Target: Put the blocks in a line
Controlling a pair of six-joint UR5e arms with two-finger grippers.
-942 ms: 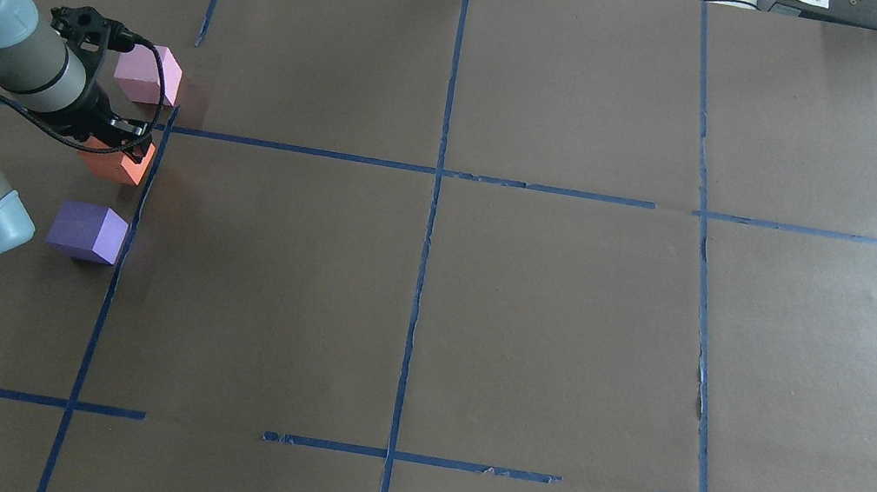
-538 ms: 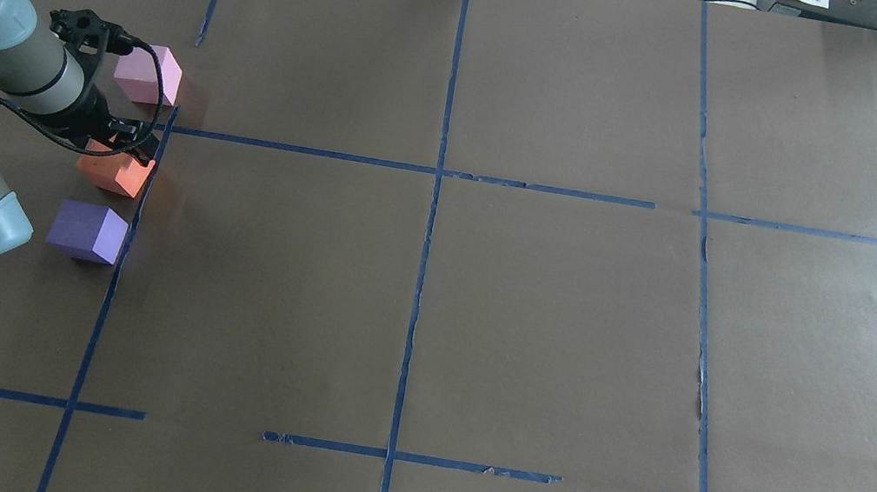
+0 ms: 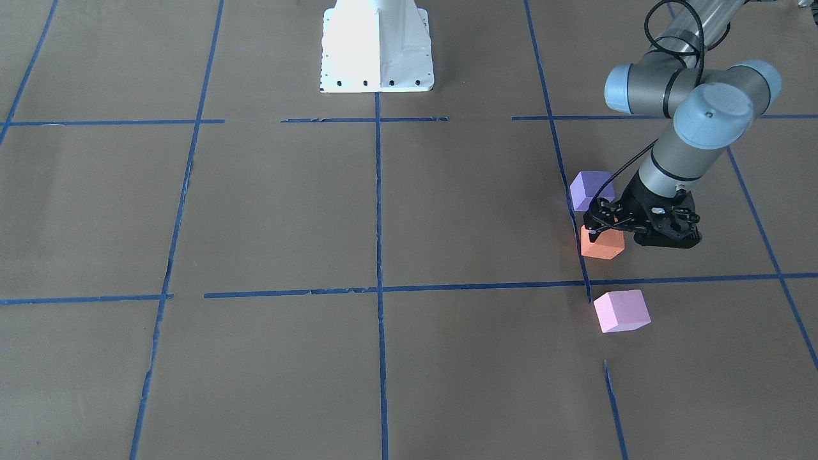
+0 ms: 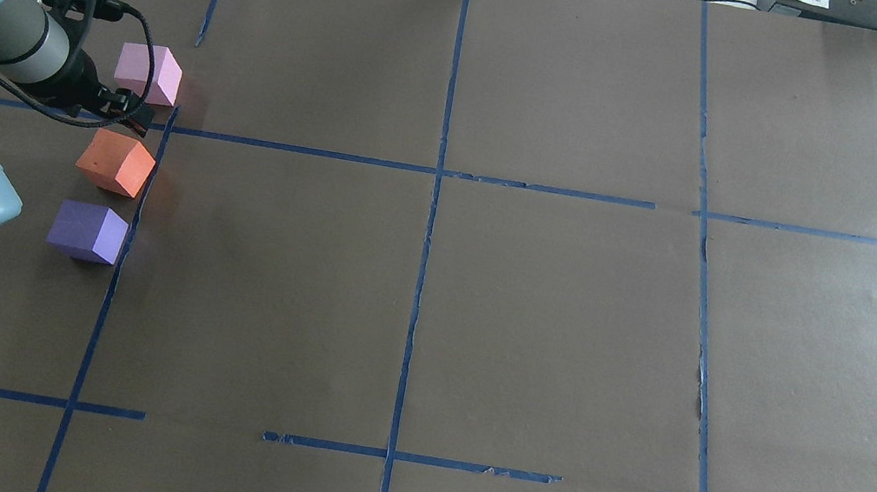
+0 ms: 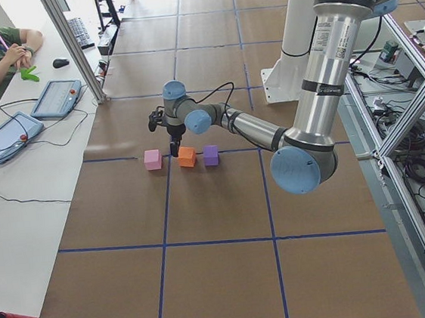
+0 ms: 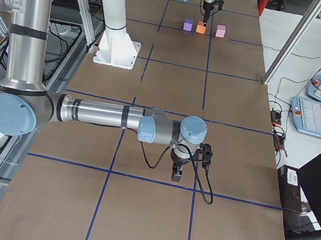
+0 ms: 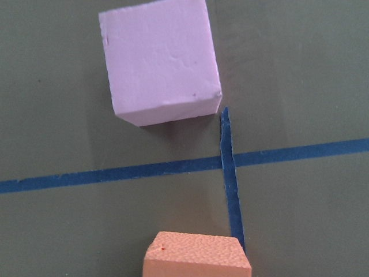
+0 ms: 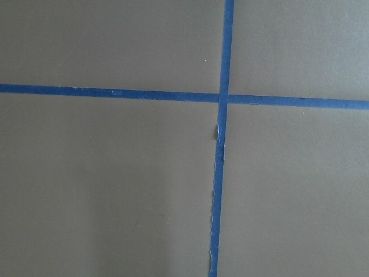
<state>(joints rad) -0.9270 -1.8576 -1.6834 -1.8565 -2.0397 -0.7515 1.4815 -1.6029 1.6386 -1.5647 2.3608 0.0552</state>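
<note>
The left gripper (image 4: 127,114) is hovering low over the left side of the table, its jaws standing apart and holding nothing. It is sitting just above the gap between the orange block (image 4: 115,162) and the pink block (image 4: 149,73). The right gripper (image 6: 177,172) is hanging over bare paper well away from the blocks, and whether it is spread or pressed together cannot be told.

All three blocks are resting on the paper just left of a blue tape strip (image 4: 128,232). The purple block (image 4: 89,231) is lying nearest the robot, the orange one is sitting in the middle, and the pink one is lying farthest, beyond the crossing tape line.

The main risk is probably a sideways move while the fingers are riding this low. A fingertip could be clipping the orange or pink cube, and light foam would be sliding or spinning out of line easily.

As cubes, the blocks are showing no long axis of their own. The row's long axis is running near to far alongside the tape. The orange block is sitting turned, its edges slanting against the tape, while the purple one is lying roughly square to it. The spacing is looking uneven, with orange closer to purple than to pink.
</note>
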